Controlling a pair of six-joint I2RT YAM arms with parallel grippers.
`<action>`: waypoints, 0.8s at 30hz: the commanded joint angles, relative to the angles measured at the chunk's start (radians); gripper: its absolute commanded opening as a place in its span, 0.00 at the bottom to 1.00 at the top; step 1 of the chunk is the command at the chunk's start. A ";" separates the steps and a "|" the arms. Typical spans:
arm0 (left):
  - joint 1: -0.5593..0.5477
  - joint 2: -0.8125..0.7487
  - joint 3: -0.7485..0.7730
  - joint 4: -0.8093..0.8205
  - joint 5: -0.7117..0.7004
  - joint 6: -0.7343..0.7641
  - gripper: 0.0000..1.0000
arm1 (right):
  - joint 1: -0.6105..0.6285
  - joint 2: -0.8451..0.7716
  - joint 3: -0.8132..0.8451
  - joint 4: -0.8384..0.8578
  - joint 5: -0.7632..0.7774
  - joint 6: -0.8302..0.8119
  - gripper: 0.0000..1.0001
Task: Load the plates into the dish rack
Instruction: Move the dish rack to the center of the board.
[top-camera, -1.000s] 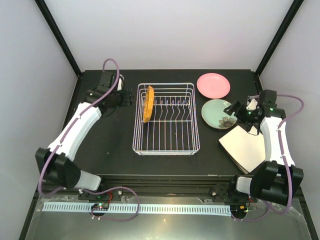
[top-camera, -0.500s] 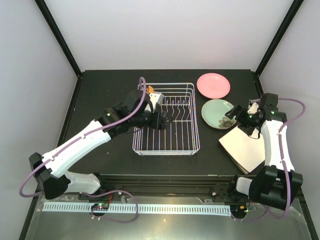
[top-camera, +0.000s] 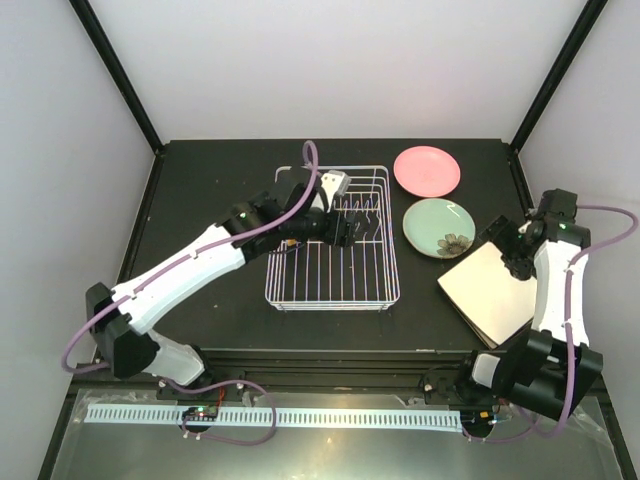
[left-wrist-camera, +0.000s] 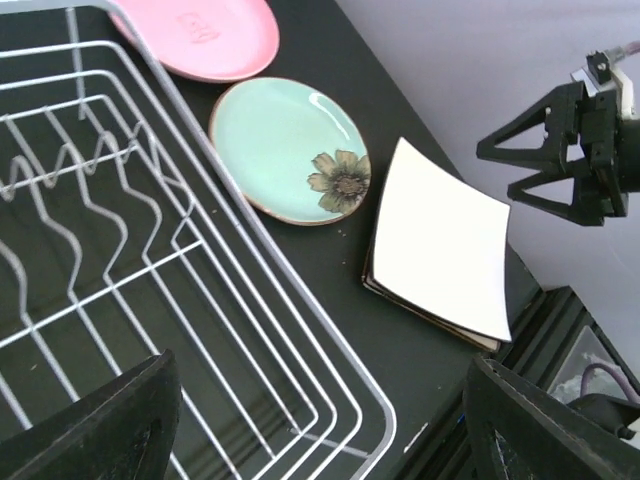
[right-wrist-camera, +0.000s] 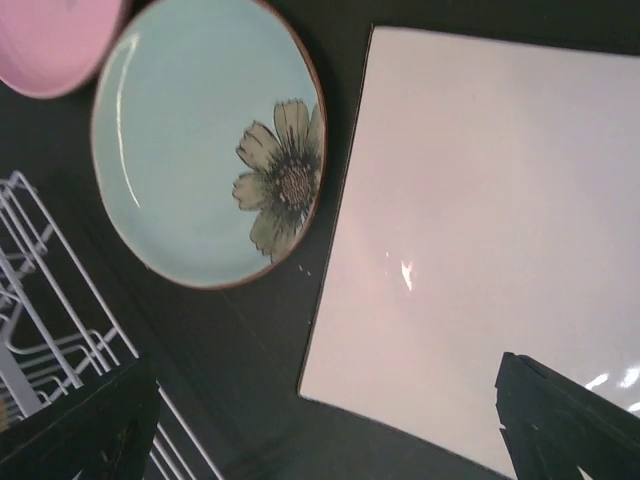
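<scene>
Plates left to load: pink plate (top-camera: 427, 170), green flowered plate (top-camera: 440, 227), square white stack (top-camera: 490, 295), all lying on surface (top-camera: 210, 300) right of rack (top-camera: 340, 270). Visible rack slots bare. Left jaws spread above rack, right jaws spread over square stack, grasping nothing.

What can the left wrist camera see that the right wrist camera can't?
Only the left wrist view shows the right gripper, open, from outside, plus a long stretch of the dish rack. The right wrist view adds nothing new, only a closer look. Both show the pale green flower plate, the white square plate, part of the pink plate and a rack corner.
</scene>
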 joint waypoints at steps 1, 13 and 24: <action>-0.001 0.074 0.113 0.010 0.116 0.086 0.79 | -0.050 -0.034 0.002 0.089 -0.149 0.016 0.92; 0.011 0.064 0.102 -0.038 0.080 0.114 0.80 | -0.131 -0.122 -0.210 0.177 -0.324 -0.001 0.93; 0.305 -0.172 -0.185 -0.162 0.028 0.071 0.80 | 0.123 -0.170 -0.208 0.211 -0.408 -0.026 0.88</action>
